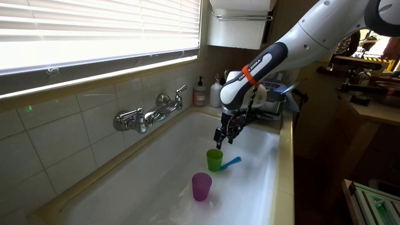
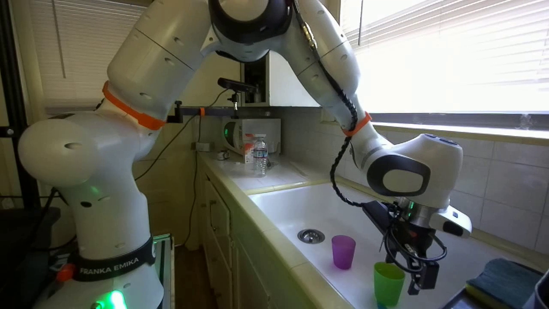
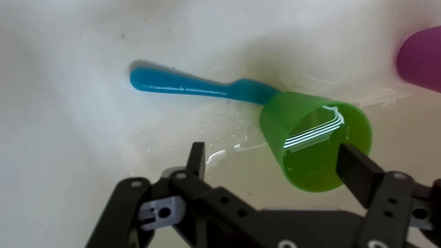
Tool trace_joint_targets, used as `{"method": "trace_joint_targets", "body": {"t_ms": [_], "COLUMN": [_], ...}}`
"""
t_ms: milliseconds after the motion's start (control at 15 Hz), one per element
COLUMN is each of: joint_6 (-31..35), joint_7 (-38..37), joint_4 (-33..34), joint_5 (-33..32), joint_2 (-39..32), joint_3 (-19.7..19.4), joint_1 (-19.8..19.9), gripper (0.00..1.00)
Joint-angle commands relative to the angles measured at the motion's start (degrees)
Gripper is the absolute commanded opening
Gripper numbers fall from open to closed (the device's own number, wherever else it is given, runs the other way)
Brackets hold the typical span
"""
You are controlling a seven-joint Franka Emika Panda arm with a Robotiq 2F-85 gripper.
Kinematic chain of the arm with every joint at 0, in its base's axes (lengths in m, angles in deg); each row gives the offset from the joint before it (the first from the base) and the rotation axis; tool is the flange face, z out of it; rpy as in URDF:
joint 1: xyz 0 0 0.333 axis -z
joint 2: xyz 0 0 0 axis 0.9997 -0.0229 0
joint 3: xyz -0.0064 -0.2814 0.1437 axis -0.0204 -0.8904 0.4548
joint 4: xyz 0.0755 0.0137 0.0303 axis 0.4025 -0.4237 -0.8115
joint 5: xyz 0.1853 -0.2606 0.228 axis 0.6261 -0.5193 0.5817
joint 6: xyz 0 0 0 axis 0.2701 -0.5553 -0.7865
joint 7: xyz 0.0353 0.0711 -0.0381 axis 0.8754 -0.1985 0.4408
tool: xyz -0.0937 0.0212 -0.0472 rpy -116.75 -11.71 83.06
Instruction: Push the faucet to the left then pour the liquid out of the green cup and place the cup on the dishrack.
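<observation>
The green cup (image 1: 214, 162) stands upright in the white sink, also in an exterior view (image 2: 388, 284). In the wrist view the green cup (image 3: 286, 119) holds liquid that reflects the blinds. My gripper (image 1: 224, 144) is open and empty, above the cup and offset to one side. In the wrist view the gripper's (image 3: 272, 147) right finger overlaps the cup's rim; the left finger is over bare sink. The chrome faucet (image 1: 156, 115) is on the tiled wall; its spout direction is hard to tell. The dishrack (image 1: 272, 106) stands at the sink's far end, partly hidden by the arm.
A purple cup (image 1: 201, 186) stands in the sink near the green cup. A blue utensil (image 3: 179, 82) lies against the green cup's base. The drain (image 2: 311, 236) is beyond the purple cup. Soap bottles (image 1: 199, 93) stand at the sink's corner. The sink's raised rim (image 1: 286, 156) borders it.
</observation>
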Motion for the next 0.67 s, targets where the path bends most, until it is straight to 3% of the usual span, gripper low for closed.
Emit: {"method": "trace_joint_targets", "body": {"t_ms": [0, 67, 333, 400, 467, 533, 600], "joint_6": [-2.1, -1.8, -1.6, -1.5, -1.8, -1.9, -2.1], "joint_7": [1.3, 1.5, 2.1, 2.0, 2.3, 2.4, 2.6], "joint_4": [4.8, 5.5, 7.8, 8.2, 8.5, 8.9, 9.3], "joint_5": [-1.7, -1.9, -2.3, -2.7, -2.7, -2.9, -3.0], "joint_2": [-4.2, -4.8, -7.0, -7.4, -7.7, -7.9, -8.2], "joint_3": [1.1, 1.2, 1.7, 1.6, 1.9, 1.9, 2.1], "joint_1": [1.4, 1.4, 1.5, 1.3, 1.5, 1.4, 1.6], "gripper": [0.8, 0.89, 1.0, 0.94, 0.75, 0.75, 0.67]}}
